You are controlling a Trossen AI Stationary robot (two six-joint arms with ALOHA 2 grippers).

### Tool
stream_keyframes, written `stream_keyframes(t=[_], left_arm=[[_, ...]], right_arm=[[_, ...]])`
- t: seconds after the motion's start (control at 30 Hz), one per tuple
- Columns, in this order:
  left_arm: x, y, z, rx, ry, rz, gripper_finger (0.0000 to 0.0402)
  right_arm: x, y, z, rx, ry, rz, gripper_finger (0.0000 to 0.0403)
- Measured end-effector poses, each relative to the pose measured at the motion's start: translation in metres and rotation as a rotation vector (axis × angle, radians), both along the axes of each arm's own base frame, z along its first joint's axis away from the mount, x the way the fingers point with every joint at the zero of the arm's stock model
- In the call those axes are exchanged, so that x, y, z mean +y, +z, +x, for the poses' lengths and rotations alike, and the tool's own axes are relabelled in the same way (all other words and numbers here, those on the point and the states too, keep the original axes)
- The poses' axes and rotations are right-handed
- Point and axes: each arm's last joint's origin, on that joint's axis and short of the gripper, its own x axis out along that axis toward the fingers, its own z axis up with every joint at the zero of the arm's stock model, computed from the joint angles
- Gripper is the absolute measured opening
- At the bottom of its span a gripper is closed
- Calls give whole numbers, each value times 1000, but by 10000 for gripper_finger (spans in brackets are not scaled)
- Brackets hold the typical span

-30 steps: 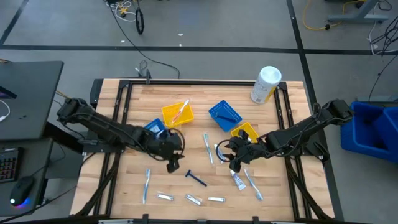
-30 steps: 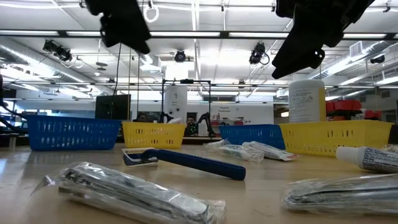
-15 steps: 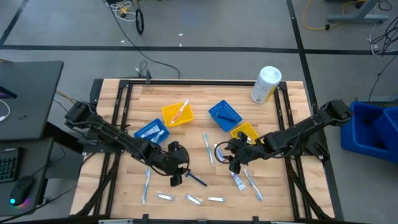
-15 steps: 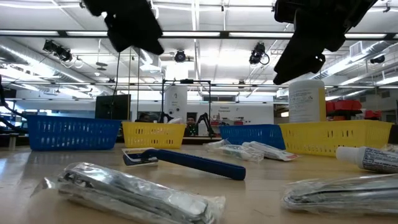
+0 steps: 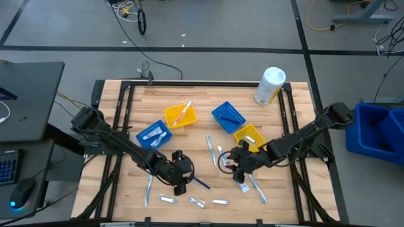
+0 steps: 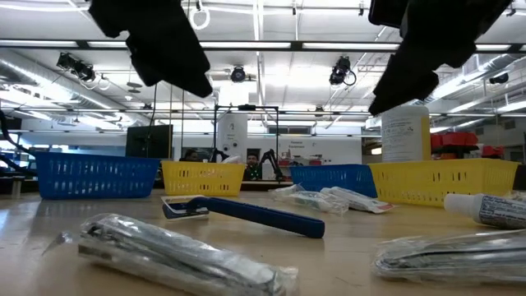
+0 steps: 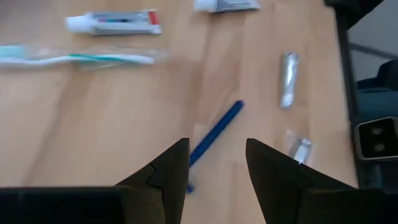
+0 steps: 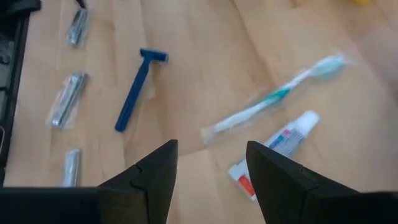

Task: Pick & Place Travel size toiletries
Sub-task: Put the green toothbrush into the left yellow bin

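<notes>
The dark blue razor (image 5: 201,183) lies flat on the wood. In the left wrist view its handle (image 7: 215,133) runs between my left gripper's open fingers. My left gripper (image 5: 179,183) hovers above the razor and touches nothing. My right gripper (image 5: 237,166) is open above a toothpaste tube (image 5: 242,184) and a wrapped toothbrush (image 5: 257,189). In the right wrist view the tube (image 8: 277,147), the toothbrush (image 8: 273,99) and the razor (image 8: 135,90) lie ahead of its fingers. Silver packets (image 5: 197,203) lie near the table's near edge.
Two more toothbrushes (image 5: 210,150) (image 5: 149,188) lie loose on the table. Toward the far side stand a yellow bin (image 5: 180,115) holding a red toothbrush, two blue bins (image 5: 228,116) (image 5: 153,133) and another yellow bin (image 5: 248,134). A white cylindrical container (image 5: 270,85) stands at the far right corner.
My left gripper has moved toward the near edge and a little to the right, closing on the razor from its left, and stayed open. The razor and the other items have not moved.
</notes>
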Motion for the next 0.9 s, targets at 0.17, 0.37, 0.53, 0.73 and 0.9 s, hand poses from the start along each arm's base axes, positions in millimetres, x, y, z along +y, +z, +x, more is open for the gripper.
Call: stream_keyframes(t=[0.17, 0.37, 0.53, 0.73, 0.9], left_arm=[[-11, -8, 1, -12, -32, 18, 166], [-14, -7, 0, -32, -58, 49, 166], [-18, -9, -4, -14, -108, 89, 166], [-27, -10, -10, -5, -140, 96, 166], [-27, -12, -13, 1, -115, 107, 166]], right_arm=[[14, -10, 0, 10, 25, 9, 201], [26, -24, 3, 20, 33, 23, 204], [33, -40, 11, 19, 34, 15, 202], [34, -52, 17, -7, -14, -43, 202], [28, -49, 24, -109, -131, -92, 200]])
